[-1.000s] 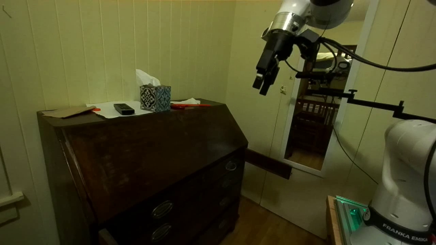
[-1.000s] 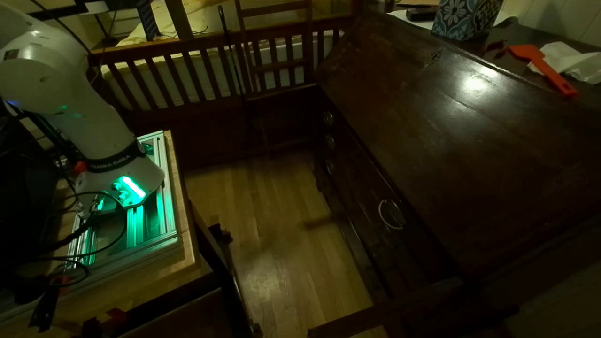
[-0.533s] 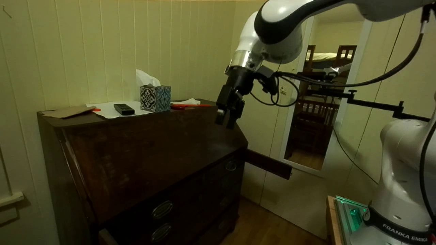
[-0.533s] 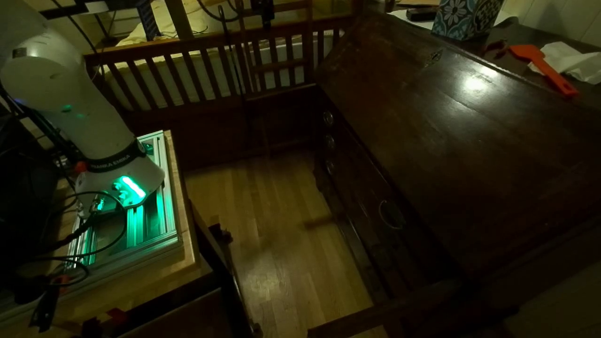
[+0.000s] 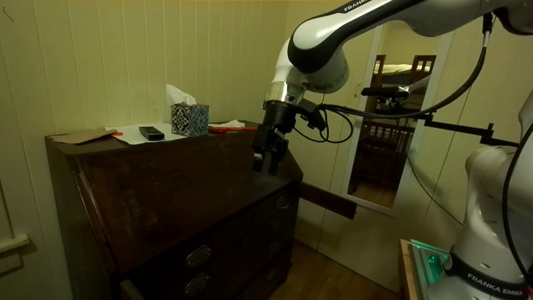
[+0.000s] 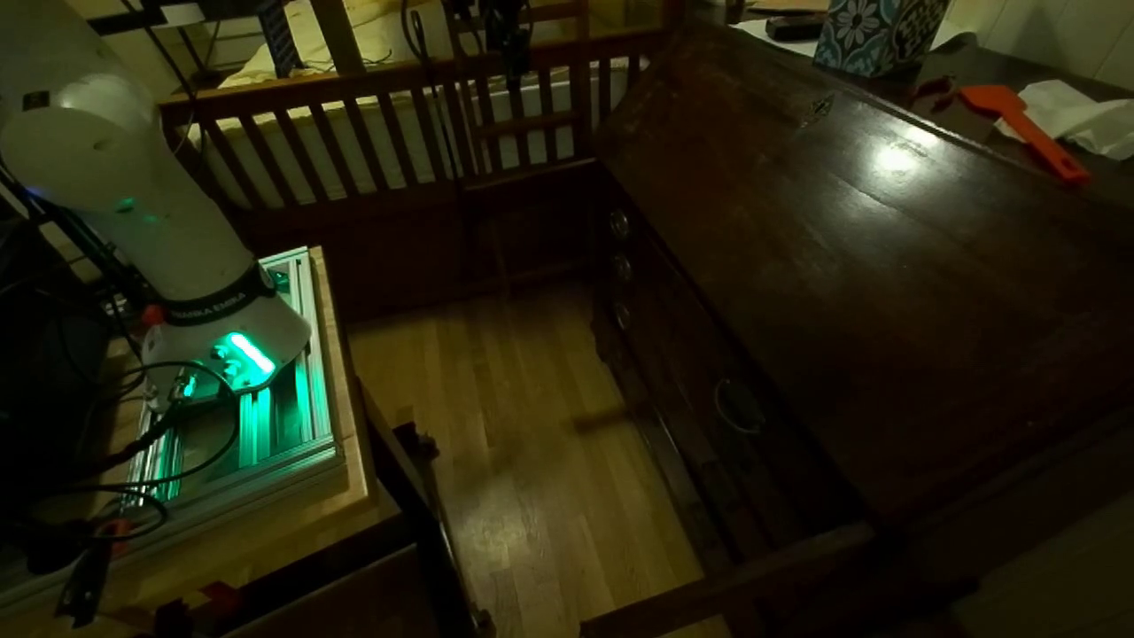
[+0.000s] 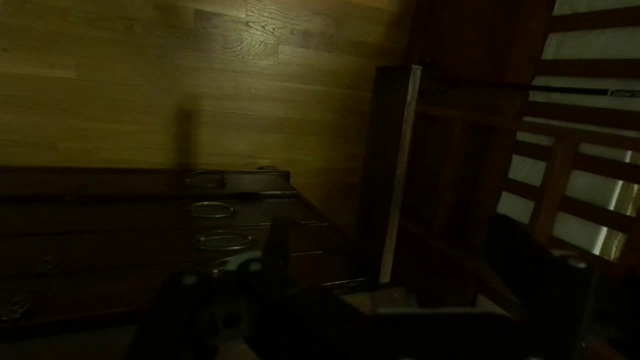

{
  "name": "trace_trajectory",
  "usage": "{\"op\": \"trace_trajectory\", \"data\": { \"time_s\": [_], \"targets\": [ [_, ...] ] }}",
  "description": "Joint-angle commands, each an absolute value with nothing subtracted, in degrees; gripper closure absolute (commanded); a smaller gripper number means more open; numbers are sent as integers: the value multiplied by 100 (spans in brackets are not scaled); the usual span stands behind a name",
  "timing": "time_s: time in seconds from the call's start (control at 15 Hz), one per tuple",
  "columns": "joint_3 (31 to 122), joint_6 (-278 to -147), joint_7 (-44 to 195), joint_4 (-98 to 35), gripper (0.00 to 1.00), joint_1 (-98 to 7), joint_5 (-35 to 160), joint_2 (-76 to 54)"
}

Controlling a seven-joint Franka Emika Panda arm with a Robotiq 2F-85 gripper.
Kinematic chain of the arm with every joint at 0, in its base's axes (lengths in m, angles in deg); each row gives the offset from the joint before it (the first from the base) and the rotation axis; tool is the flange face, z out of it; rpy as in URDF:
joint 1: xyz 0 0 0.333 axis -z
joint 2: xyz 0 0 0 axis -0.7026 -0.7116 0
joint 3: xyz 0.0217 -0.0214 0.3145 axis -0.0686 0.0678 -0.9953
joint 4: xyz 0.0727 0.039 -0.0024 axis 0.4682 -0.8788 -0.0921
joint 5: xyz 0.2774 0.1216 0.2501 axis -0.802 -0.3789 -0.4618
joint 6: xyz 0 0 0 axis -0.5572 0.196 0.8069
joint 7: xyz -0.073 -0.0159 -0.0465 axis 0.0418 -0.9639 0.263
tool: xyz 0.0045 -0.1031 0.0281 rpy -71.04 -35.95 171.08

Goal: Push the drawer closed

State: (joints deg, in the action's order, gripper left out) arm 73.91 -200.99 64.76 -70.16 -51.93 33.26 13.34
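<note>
In an exterior view, the desk (image 5: 175,200) is being backed by a wall (image 5: 229,54). On its surface (image 5: 99,146), left to right, are being held: cardboard (image 5: 83,136), a paper sheet (image 5: 133,136) with the remote (image 5: 151,133) on it, a tissue box (image 5: 189,121), a tool (image 5: 233,130). Drawer fronts (image 5: 235,241) are being seen lower down; to their right, a board (image 5: 329,201) is being seen jutting forward. The end effector (image 5: 265,169) is being held before the desk, toward its right end. In the wrist view, another board (image 7: 390,175) is being flanked by drawer fronts at left and a bed rail (image 7: 590,67) at right.
</note>
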Motion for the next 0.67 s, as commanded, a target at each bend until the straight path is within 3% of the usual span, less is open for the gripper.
{"op": "trace_trajectory", "data": {
  "time_s": [0.0,0.33,0.6],
  "targets": [
    [7243,-19948,6664,-6957,0,-5078,3459,1278],
    [6754,-20306,6394,-7040,0,-5417,2939,535],
    [6244,-21868,5926,-7530,0,-5653,1911,-39]
  ]
}}
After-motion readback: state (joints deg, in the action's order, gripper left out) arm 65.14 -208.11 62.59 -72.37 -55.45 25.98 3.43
